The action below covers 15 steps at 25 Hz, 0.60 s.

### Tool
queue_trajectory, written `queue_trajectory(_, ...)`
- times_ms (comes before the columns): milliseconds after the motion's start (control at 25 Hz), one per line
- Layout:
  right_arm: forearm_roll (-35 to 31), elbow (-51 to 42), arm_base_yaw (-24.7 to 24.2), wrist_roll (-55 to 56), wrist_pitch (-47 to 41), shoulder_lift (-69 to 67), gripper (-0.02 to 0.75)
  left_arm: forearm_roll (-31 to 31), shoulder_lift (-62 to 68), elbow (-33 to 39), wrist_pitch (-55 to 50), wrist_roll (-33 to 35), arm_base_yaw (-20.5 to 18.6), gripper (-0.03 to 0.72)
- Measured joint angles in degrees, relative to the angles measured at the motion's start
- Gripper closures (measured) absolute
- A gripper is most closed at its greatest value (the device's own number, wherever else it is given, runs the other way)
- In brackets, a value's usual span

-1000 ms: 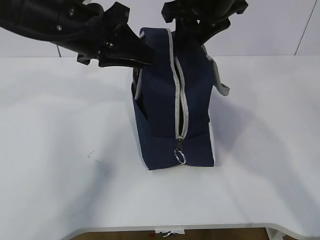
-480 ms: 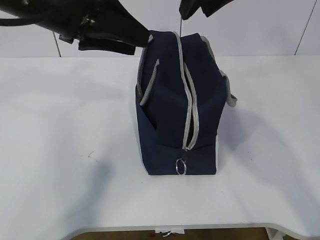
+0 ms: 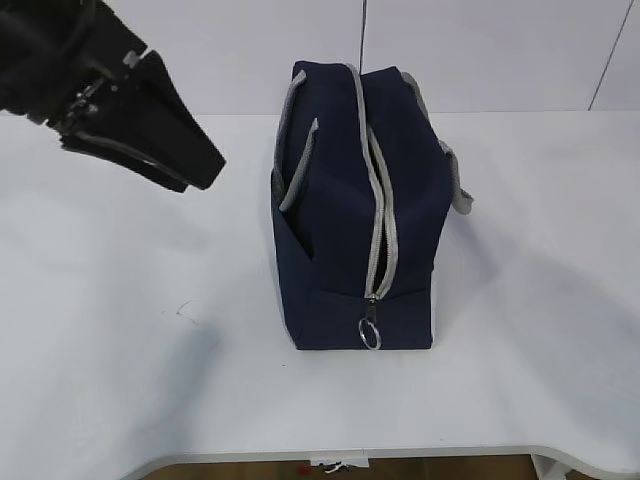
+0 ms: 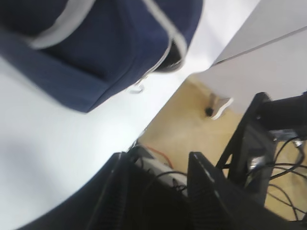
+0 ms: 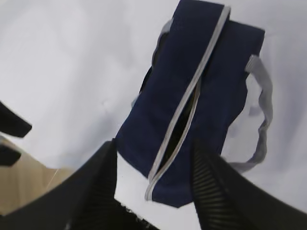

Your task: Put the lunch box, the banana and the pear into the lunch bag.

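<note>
Lunch bag (image 3: 355,210): upright, zip partly parted below my right pincer (image 5: 153,191), spread, empty. I widen the mouth first.

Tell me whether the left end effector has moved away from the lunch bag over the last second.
Yes. The left end effector has drawn back leftward and downward in the exterior view, leaving a clear gap to the lunch bag, whose top left edge it was pressed against before.
</note>
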State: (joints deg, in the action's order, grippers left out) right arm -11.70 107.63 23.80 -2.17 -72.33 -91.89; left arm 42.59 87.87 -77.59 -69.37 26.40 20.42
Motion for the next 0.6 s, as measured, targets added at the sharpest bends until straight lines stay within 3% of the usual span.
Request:
queue_trajectory(280, -1.9, -16.1, 0.1, -2.8, 2.3, 10.7, 0.362, -11.2, -2.7, 0.0, -0.6, -11.1, 0.0, 0.368)
queue_trajectory(480, -3.3, -29.7, 0.1, -5.5, 14.2, 18.9, 0.362, -23.2, -4.9, 0.0, -1.1, -19.6, 0.0, 0.389)
queue_trajectory(600, -5.5, -39.1, 0.1, -10.0, 22.3, 23.5, 0.362, -26.3, -6.6, 0.0, -1.3, -21.0, 0.0, 0.397)
